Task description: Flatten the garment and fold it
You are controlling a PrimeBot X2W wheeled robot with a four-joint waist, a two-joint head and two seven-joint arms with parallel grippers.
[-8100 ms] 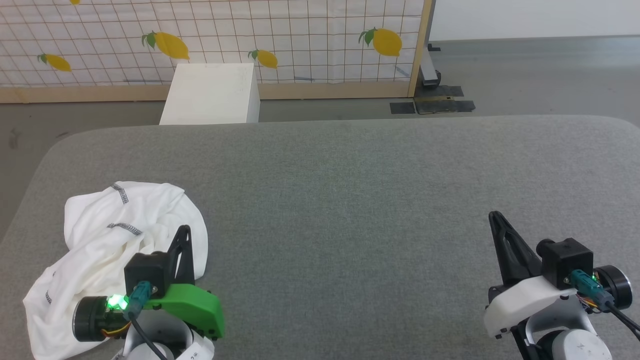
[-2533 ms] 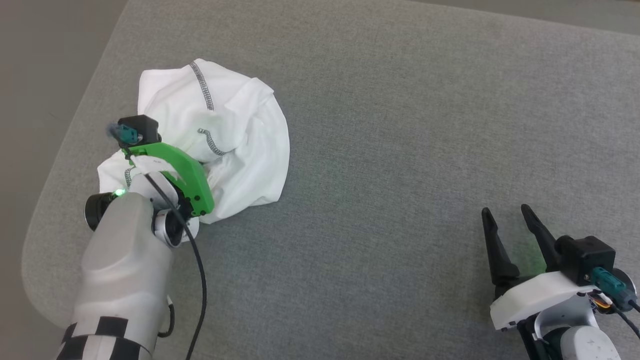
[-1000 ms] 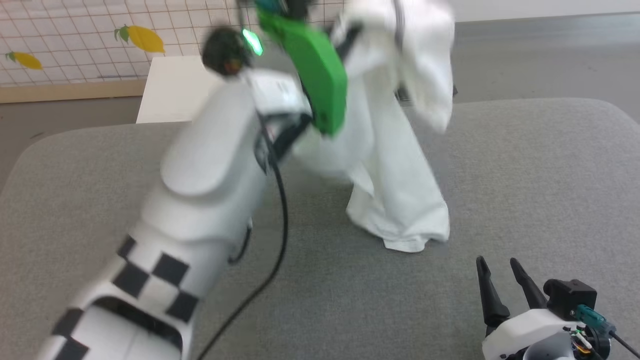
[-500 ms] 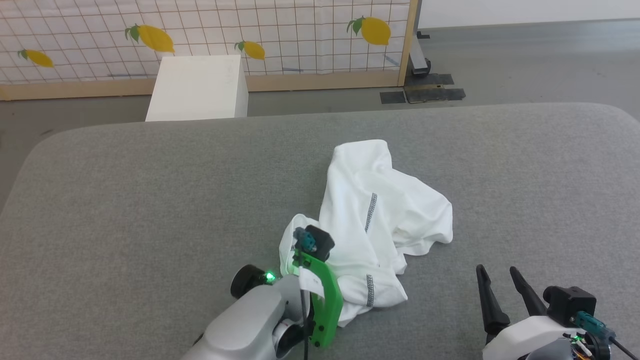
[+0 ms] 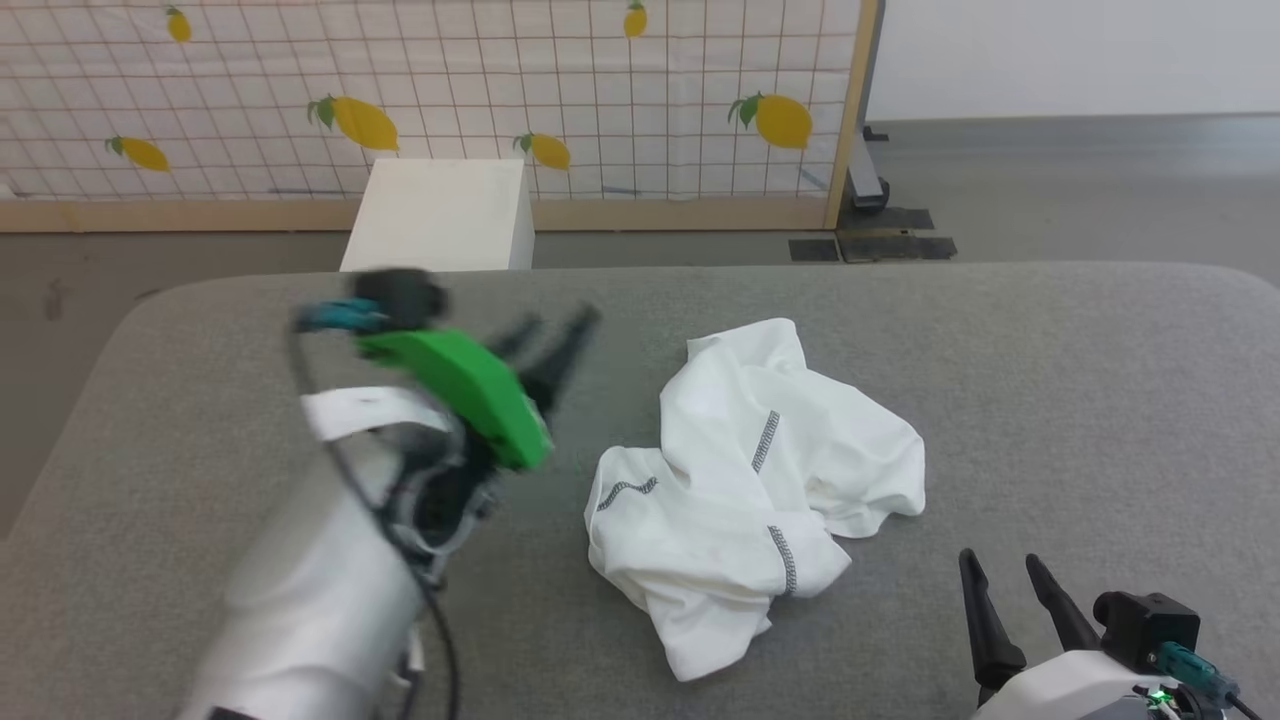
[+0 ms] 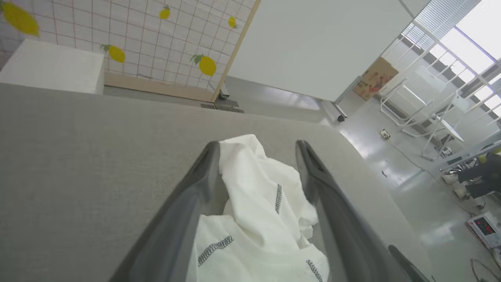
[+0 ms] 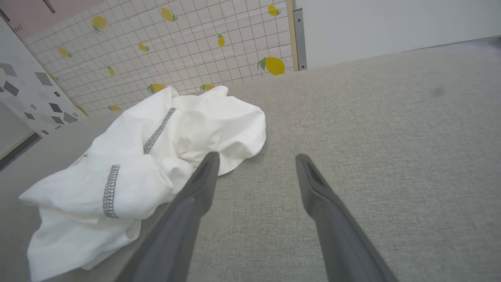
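Evidently the left gripper [image 5: 560,322] has its fingers spread wide and holds nothing (it is blurred in the head view), just to the left of the garment [image 5: 750,480]. The right gripper [image 5: 998,560], likewise spread and empty, sits near the garment's right side. The garment lies crumpled around the middle of the grey padded table [image 5: 1080,360], dark seams showing.

No text, brand or number can be read anywhere. In the left wrist view, at about four o'clock, a small pale device [image 6: 485,230] shows glowing red digits too small to make out. At about two o'clock, a brown cardboard box [image 6: 375,77] carries a print too blurred to read.
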